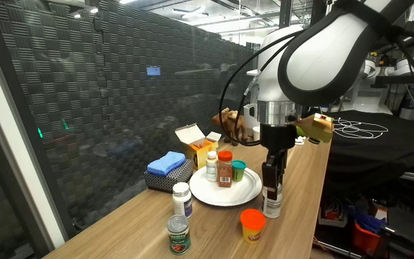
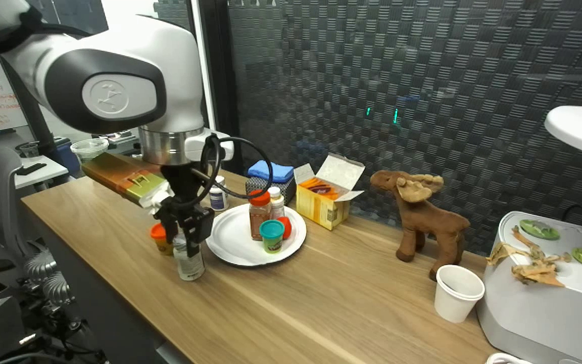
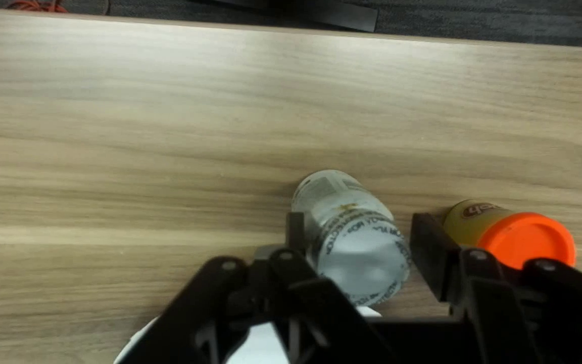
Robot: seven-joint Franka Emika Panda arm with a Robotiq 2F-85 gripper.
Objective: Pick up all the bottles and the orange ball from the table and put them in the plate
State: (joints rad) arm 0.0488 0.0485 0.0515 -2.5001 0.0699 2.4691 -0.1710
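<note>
A white bottle (image 3: 364, 263) stands upright on the wooden table (image 2: 331, 303), close beside the white plate (image 1: 207, 198). My gripper (image 3: 356, 227) is lowered around its top; the left finger sits close against it, while a narrow gap shows at the right finger. On the plate stand a white-capped bottle (image 1: 211, 169), a red-capped bottle (image 1: 225, 172) and a green-lidded jar (image 1: 238, 171). Behind that jar, partly covered, is the orange ball (image 2: 285, 227). Another white bottle (image 1: 182, 201), a tin can (image 1: 178, 235) and a yellow tub with an orange lid (image 1: 253, 226) are on the table.
The orange-lidded tub is just outside my right finger. Behind the plate are an open yellow carton (image 2: 323, 205) and a blue cloth (image 1: 166, 163) on a dark box. A plush moose (image 2: 425, 217), paper cups (image 2: 455, 296) and a grey-white appliance (image 2: 538, 293) stand farther along.
</note>
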